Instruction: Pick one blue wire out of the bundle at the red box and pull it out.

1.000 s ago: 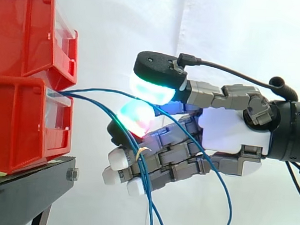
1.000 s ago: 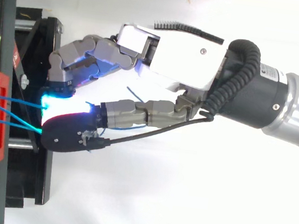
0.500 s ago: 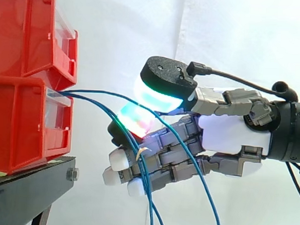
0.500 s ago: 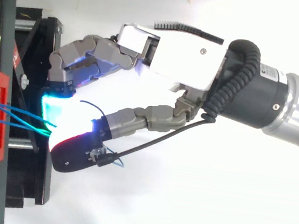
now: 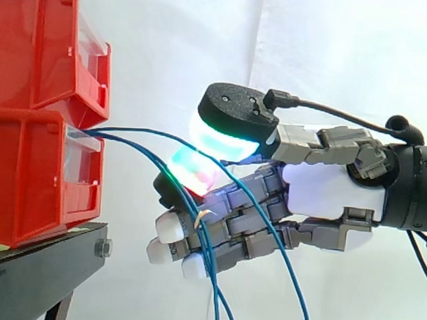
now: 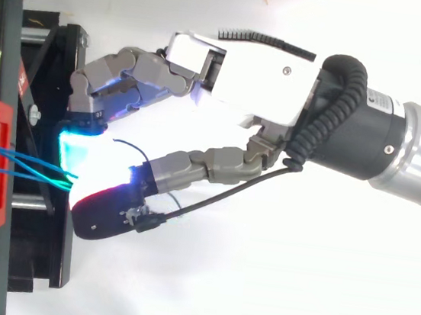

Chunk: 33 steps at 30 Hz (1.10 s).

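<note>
The hand (image 5: 326, 186) seems to pinch the top blue wire (image 5: 158, 133) between its thumb and one glowing fingertip (image 5: 192, 172). The wire arcs out of the lower red box (image 5: 28, 173) above the other wires (image 5: 148, 156). Thin, limp and likely slippery, it wants a firm pinch close to the box.

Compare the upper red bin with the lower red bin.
The upper red bin sits stacked on the lower red bin, which rests on the black stand. Out of the lower red bin's front come blue wires; none leave the upper red bin. Both are red with a clear front panel.
</note>
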Available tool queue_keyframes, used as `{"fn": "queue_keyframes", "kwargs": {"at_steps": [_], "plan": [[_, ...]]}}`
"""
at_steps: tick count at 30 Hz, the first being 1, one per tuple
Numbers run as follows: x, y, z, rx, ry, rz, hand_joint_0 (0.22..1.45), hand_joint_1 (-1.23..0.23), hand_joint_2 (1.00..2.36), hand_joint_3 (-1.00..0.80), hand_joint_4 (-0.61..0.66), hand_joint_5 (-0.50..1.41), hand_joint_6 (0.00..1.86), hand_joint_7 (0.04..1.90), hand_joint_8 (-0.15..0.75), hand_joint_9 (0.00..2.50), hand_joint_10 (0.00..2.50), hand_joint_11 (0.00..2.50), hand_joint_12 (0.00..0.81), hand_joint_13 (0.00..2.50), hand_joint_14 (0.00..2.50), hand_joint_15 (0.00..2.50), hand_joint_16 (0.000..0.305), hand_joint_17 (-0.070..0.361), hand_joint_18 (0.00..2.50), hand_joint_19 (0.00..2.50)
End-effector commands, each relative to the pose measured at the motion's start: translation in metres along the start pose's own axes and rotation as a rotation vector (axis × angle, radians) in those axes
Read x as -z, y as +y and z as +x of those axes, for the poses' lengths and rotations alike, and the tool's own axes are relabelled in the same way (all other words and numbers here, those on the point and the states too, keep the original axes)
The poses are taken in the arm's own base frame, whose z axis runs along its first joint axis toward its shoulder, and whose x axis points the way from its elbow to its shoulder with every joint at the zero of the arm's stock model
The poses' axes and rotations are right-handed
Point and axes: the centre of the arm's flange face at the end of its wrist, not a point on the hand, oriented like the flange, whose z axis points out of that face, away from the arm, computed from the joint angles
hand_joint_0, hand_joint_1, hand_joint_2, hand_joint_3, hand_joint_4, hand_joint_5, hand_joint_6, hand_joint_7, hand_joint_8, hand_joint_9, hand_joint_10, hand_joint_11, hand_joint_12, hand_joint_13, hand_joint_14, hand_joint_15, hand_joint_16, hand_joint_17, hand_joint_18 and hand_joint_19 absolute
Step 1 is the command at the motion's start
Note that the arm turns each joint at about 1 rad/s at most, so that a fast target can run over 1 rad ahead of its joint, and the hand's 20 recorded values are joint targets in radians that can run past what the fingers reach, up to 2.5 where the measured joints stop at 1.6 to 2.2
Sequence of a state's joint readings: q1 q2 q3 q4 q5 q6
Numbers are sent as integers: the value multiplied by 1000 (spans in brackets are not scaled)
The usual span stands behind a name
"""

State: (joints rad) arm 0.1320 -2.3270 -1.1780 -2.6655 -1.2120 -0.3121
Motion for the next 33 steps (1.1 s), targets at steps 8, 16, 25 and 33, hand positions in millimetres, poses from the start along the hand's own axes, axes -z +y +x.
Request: {"fn": "queue_keyframes", "kwargs": {"at_steps": [8, 16, 25, 33], "plan": [[1, 0, 2, -20, 0, 2, 569, -715, 1015, -256, 159, -144, 856, 1139, 326, 828, 17, 518, 432, 546, 10, 275, 58, 130, 510, 386], [2, 0, 4, -129, 4, 12, 558, -674, 1015, -174, 153, -133, 879, 1146, 349, 885, 14, 521, 454, 571, 10, 283, 63, 141, 547, 381], [4, -2, 6, -216, 9, 33, 554, -599, 1011, -183, 168, -131, 879, 1119, 369, 918, 13, 513, 477, 586, 10, 289, 67, 152, 557, 382], [10, -5, 9, -276, 21, 75, 553, -545, 1013, -239, 171, -137, 875, 1112, 354, 918, 14, 521, 456, 571, 10, 291, 63, 141, 520, 409]]}}
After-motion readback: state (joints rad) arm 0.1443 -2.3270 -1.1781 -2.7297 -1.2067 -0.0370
